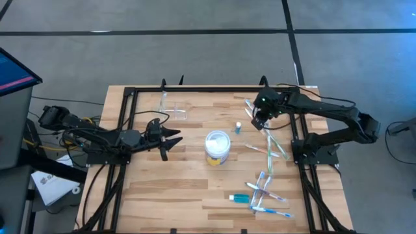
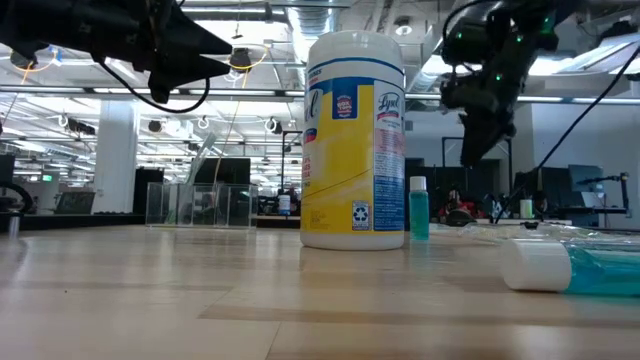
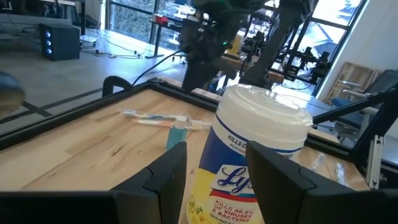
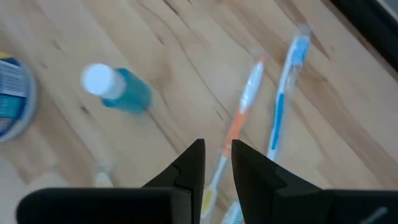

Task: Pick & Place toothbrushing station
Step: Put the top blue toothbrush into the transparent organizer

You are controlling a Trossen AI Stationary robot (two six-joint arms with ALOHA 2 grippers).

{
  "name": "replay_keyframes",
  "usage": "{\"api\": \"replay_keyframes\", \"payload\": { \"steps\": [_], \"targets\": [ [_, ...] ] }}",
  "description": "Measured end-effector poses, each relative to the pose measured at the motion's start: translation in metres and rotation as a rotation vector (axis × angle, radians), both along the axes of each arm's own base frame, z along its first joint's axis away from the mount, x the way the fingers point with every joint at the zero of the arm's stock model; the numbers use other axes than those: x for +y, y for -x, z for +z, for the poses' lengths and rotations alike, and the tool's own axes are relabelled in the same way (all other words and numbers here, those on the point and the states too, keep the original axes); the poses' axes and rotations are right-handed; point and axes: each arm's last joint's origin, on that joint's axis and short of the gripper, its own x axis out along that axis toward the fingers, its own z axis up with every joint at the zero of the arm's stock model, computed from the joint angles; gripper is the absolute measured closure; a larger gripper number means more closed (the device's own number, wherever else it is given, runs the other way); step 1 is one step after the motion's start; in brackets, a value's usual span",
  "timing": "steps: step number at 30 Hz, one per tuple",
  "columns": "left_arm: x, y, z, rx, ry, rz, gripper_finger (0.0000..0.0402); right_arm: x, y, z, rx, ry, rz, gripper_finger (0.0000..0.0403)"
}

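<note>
Butcher-block planks make up the work surface (image 1: 188, 188), framed in black rail, with grey floor around it and a lit workshop beyond in the low view. Nearest the front edge lies a cluster of toothbrushes (image 1: 265, 195) and a capped tube of blue-green liquid (image 1: 238, 197) on its side, all on the right half. Mid-table stands the round white-topped, yellow-banded wipes tub (image 1: 218, 148), lid shut, contents unseen; a small blue bottle with a white cap (image 1: 238, 127) stands upright just beside it toward the right arm. The left gripper (image 1: 170, 140) hangs near the tub with fingers part open and nothing between them. The right gripper (image 4: 216, 163) hovers above two loose toothbrushes, an orange one (image 4: 239, 124) and a blue one (image 4: 283, 99), jaws drawn to a narrow gap, gripping nothing that shows. Farthest back, near the rear left rail, sits the toothbrushing station (image 1: 171, 108), a see-through plastic stand; in the low view one of its narrow upright cups (image 2: 200, 204) seems to hold a wrapped toothbrush, though the clear walls make that hard to confirm. It is well apart from the right gripper but close to the left one. I judge it light and rigid, with slick thin walls that could slip or crack under a hard squeeze and tip easily if nudged high up. The safest hold would probably be across one cup wall or the rim from above, low and near the middle, with gentle pressure.
</note>
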Motion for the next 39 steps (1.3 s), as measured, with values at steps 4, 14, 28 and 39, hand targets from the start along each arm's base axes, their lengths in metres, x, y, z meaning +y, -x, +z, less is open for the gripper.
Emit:
{"api": "replay_keyframes", "payload": {
  "steps": [4, 14, 28, 39],
  "targets": [
    [-0.001, 0.000, 0.000, -0.003, 0.000, -0.004, 0.0243, -0.007, 0.006, -0.009, 0.003, -0.020, -0.016, 0.0332],
    [-0.001, 0.000, 0.001, -0.006, 0.001, -0.006, 0.0243, -0.022, 0.023, -0.029, 0.001, -0.036, -0.081, 0.0332],
    [-0.001, 0.000, 0.001, -0.011, 0.003, -0.007, 0.0243, -0.038, 0.035, -0.058, 0.044, -0.077, -0.134, 0.0332],
    [-0.001, 0.000, 0.001, -0.012, 0.003, -0.006, 0.0243, -0.050, 0.023, -0.086, 0.097, -0.098, -0.099, 0.0328]
  ]
}}
